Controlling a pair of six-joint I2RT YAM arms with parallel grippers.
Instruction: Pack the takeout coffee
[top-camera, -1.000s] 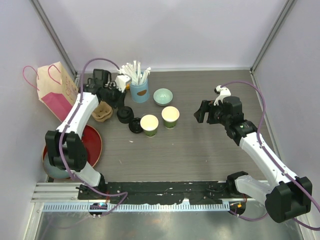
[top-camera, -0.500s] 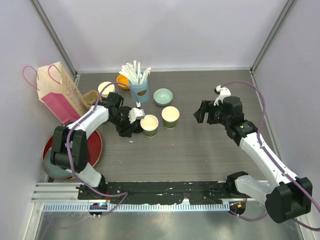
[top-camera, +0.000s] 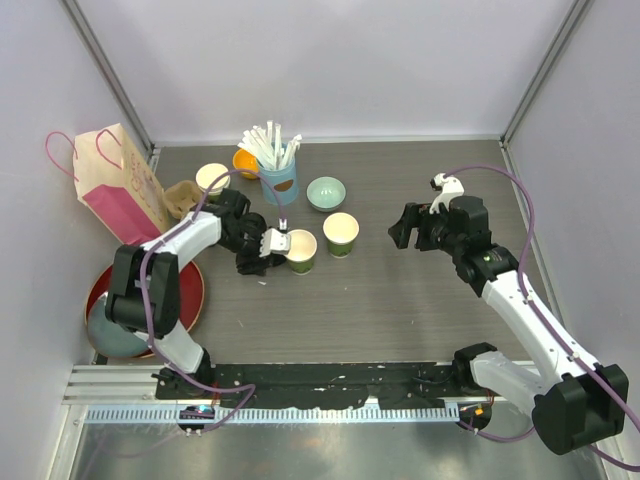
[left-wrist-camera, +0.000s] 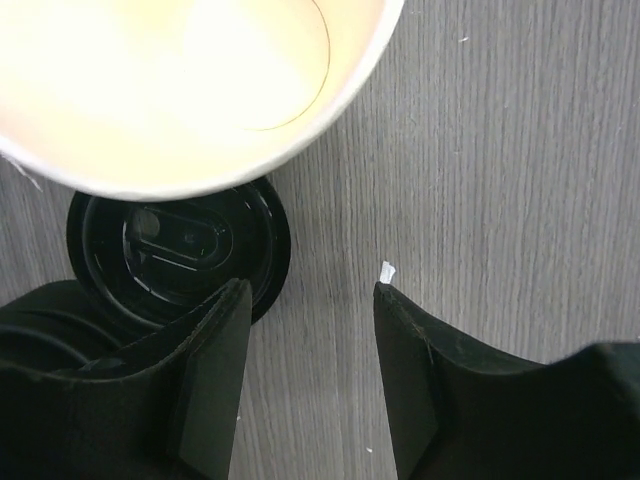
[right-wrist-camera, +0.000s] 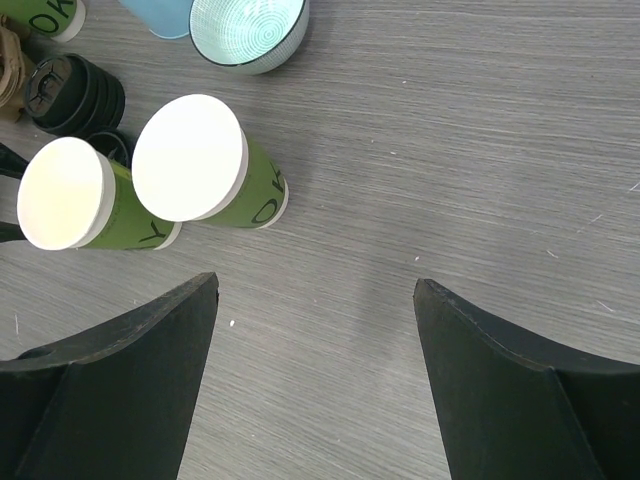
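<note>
Two dark-green paper cups (top-camera: 299, 250), unlidded, stand side by side on the grey wood-grain surface (top-camera: 400, 320). A round black plastic lid (left-wrist-camera: 180, 245) lies beside the left cup. Left tool (left-wrist-camera: 310, 300): jaws apart over the lid's edge, nothing gripped. Right tool (right-wrist-camera: 315, 290): wide apart, empty.

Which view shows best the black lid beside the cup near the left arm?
The left wrist view: the black lid lies close under the camera, its moulded face clear, its edges covered by the cup and the jaws. In the top view the left arm hides most of it; the right wrist view shows a dark sliver.
</note>
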